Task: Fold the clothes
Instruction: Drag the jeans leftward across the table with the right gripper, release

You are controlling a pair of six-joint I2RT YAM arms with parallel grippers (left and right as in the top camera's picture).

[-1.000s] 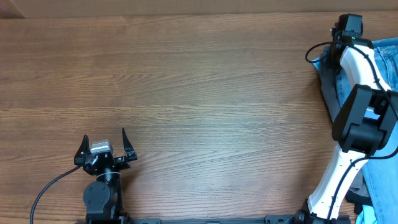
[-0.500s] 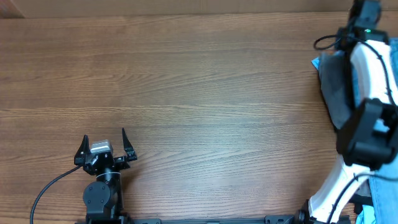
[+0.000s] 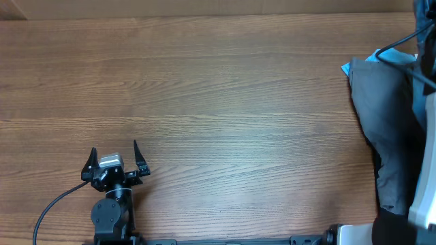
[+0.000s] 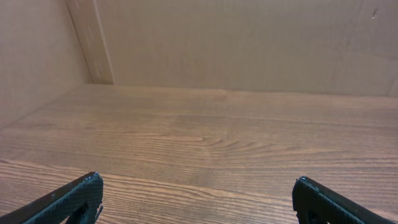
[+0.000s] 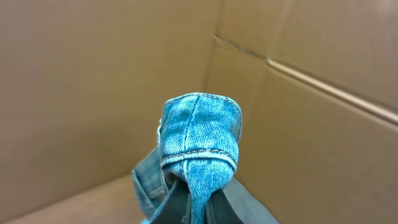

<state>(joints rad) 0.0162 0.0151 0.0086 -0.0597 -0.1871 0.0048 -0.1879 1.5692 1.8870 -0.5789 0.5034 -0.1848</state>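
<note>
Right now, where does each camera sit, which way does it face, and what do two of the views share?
Overhead: above the table, looking straight down; left arm with jaws spread, grey trousers, right arm at the edge.
Left wrist: low over the table, facing a cardboard wall; both jaw tips.
Right wrist: facing cardboard, jaws shut on jeans.
Shared: overhead and left wrist show the table and left jaws.

Overhead looks straight down; left wrist views the same table [image 3: 218, 102] low, forward.
</note>
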